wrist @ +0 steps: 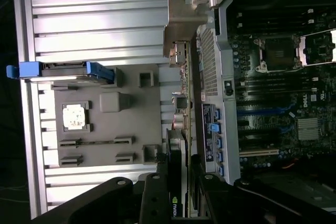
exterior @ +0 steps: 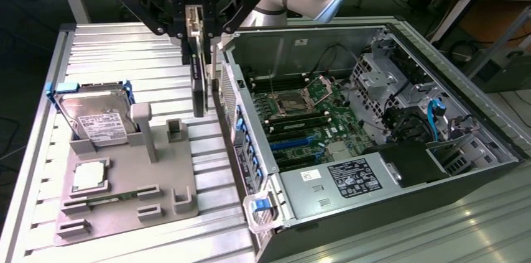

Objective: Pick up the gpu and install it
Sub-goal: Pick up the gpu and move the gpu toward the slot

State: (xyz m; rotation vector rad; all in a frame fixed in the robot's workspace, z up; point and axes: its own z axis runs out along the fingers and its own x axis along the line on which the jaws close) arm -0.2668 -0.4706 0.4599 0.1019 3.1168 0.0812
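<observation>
One gpu (exterior: pixel 198 86) clamped in one pincer (exterior: pixel 199 32).

I get overhead light glaring off the ribbed table (exterior: pixel 116 45), bleaching its slats; the gpu (exterior: pixel 198 83) reads as a dark silhouette, the computer case (exterior: pixel 349 229) dim inside.

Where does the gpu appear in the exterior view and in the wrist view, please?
Exterior view: the gpu hangs on edge in the gripper, between the grey holder and the open computer case.
Wrist view: the gpu runs edge-on out of the gripper, between holder and case.
Shared landmark: the hard drive with blue rails.
</observation>
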